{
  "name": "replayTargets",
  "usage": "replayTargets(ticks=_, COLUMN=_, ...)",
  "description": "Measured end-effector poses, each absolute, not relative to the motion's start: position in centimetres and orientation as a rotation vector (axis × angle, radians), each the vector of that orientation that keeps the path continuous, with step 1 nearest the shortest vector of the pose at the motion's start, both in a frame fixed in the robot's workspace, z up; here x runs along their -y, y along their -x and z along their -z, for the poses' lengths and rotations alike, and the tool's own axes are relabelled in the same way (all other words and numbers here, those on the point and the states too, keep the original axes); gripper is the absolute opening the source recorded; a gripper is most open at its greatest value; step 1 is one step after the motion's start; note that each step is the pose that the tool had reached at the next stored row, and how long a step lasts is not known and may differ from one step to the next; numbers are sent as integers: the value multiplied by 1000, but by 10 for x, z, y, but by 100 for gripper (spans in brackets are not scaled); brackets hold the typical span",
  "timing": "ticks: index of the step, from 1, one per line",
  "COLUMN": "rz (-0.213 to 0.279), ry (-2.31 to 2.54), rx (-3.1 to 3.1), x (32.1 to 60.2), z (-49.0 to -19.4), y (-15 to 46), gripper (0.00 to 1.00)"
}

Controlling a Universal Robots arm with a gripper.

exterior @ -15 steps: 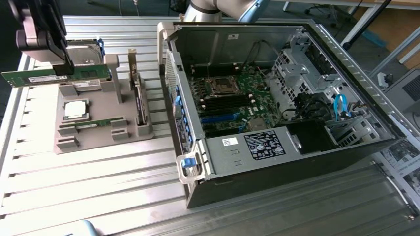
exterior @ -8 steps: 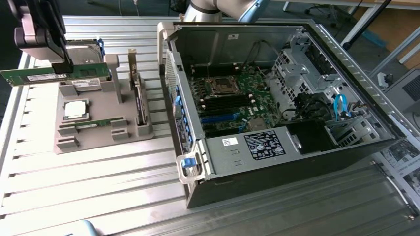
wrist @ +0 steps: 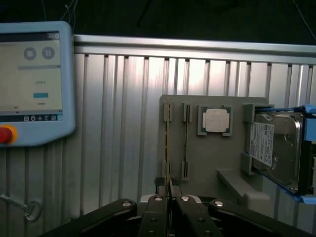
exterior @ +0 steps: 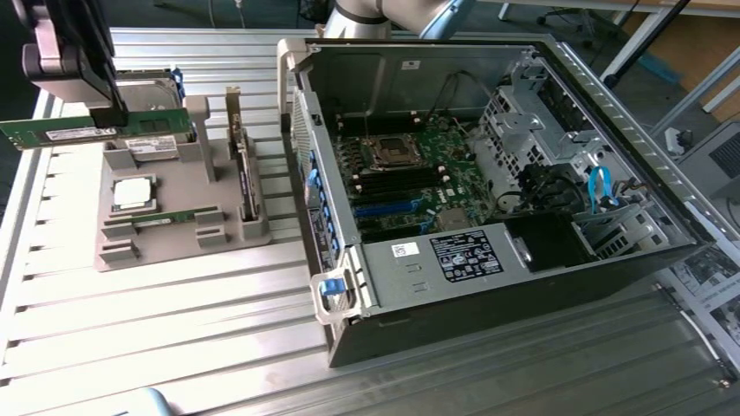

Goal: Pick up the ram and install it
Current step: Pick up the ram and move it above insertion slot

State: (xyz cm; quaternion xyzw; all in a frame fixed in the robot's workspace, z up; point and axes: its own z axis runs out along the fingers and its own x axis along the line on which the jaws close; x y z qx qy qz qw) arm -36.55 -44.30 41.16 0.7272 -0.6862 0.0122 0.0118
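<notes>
My gripper (exterior: 113, 114) hangs above the grey parts holder (exterior: 173, 247) at the exterior view's left and is shut on the ram (exterior: 64, 133). The ram is a long green board with a white label, held level and lifted off the holder. In the wrist view the ram (wrist: 168, 143) appears edge-on as a thin line running out from between the closed fingers (wrist: 157, 210). The open computer case (exterior: 463, 260) lies to the exterior view's right, its motherboard (exterior: 434, 169) and memory slots (exterior: 399, 184) exposed.
The holder carries a square silver processor (exterior: 133, 192), a hard drive (wrist: 274, 143), a second green stick (exterior: 173, 217) and an upright card (exterior: 243, 178). A teach pendant (wrist: 29, 84) lies on the ribbed metal table (exterior: 173, 329). The case wall (exterior: 303, 156) stands between holder and motherboard.
</notes>
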Motion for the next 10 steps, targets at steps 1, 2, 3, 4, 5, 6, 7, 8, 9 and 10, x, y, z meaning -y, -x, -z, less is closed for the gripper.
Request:
replayTargets(ticks=1, rz=-38, ry=-2268, rx=2140, x=443, z=-412, y=366, gripper=13)
replayTargets(ticks=2, rz=-38, ry=-2268, rx=2140, x=443, z=-413, y=366, gripper=13)
replayTargets(ticks=3, rz=-38, ry=-2268, rx=2140, x=443, z=-413, y=366, gripper=13)
replayTargets(ticks=4, rz=-38, ry=-2268, rx=2140, x=443, z=-414, y=366, gripper=13)
replayTargets(ticks=5, rz=-38, ry=-2268, rx=2140, x=443, z=-414, y=366, gripper=13)
replayTargets(ticks=6, rz=-38, ry=-2268, rx=2140, x=443, z=-414, y=366, gripper=13)
replayTargets(ticks=7, rz=-38, ry=-2268, rx=2140, x=443, z=-415, y=366, gripper=13)
replayTargets(ticks=8, rz=-38, ry=-2268, rx=2140, x=443, z=-415, y=366, gripper=13)
replayTargets(ticks=9, rz=-38, ry=-2268, rx=2140, x=443, z=-416, y=366, gripper=13)
replayTargets(ticks=10, rz=-38, ry=-2268, rx=2140, x=443, z=-416, y=366, gripper=13)
